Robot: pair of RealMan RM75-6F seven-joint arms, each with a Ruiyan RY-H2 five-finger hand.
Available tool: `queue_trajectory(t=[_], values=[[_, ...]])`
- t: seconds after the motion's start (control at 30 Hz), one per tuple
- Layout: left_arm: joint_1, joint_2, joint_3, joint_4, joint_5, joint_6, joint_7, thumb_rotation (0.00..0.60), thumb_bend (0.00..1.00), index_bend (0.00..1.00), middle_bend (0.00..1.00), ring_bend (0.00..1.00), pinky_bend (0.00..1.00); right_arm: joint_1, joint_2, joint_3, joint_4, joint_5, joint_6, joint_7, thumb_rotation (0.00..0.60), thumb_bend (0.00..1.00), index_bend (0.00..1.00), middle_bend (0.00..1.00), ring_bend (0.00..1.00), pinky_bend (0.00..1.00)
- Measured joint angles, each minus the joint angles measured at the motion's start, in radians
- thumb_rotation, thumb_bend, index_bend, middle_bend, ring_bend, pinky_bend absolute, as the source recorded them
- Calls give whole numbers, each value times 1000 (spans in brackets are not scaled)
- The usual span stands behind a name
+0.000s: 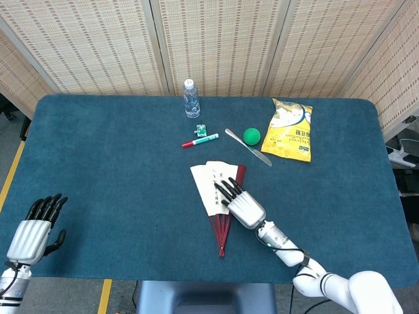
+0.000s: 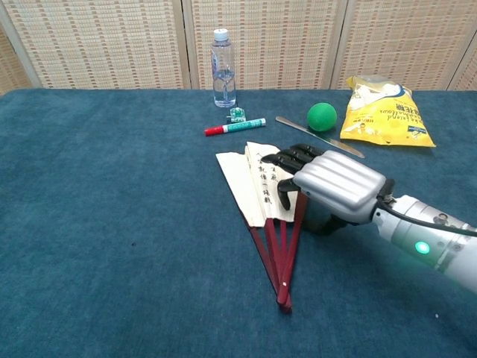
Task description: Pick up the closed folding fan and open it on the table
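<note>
The folding fan lies partly spread on the blue table, its white lettered paper pointing away from me and its dark red ribs meeting at a pivot near the front edge. My right hand lies over the fan's right side. Its dark fingers are bent over the paper and the right guard rib, and nothing is gripped in them. Whether they press on the paper I cannot tell. My left hand is held above the table's front left corner, fingers apart and empty; the chest view does not show it.
Behind the fan lie a red-and-green marker, a small green clip, a metal blade and a green ball. A water bottle stands at the back, and a yellow snack bag lies back right.
</note>
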Motion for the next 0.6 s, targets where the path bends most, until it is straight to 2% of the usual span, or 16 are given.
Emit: queue_trajectory(t=[0.2,0.37,0.6], values=[[2,2,1,-8,-3,3,8,600,448,0,0,0,72,15,-72,0,104,9,58,36,600,253,598,76,0,0],[1,3,1,-7,-7,-1,10,600,448,0,0,0,73,25,-114,-7,173,13,93,81,600,402,702,131,0,1],[-3,4,-1,-5,-10,-6,5,600,448,0,0,0,74,32,-107,-17,170,10,157,107,600,511,741,168,0,44]])
